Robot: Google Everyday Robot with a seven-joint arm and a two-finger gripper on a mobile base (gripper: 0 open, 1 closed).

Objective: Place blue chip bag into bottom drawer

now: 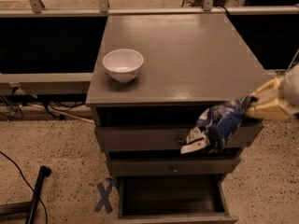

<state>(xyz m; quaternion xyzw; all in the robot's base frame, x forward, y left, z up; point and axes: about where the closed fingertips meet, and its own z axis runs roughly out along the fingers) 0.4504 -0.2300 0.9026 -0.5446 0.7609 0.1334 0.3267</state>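
Note:
The blue chip bag (216, 125) is a crumpled dark-blue foil bag with white markings. It hangs in the air in front of the cabinet, level with the top drawer, right of centre. My gripper (254, 107) comes in from the right edge and is shut on the bag's upper right end. The bottom drawer (173, 197) is pulled open below the bag, dark inside, with its front edge at the bottom of the view.
A white bowl (123, 65) stands on the left of the grey cabinet top (187, 50). Two shallower knobbed drawers (175, 139) sit above the open one. A blue tape X (103, 196) marks the floor at the left, next to a dark pole (35, 195).

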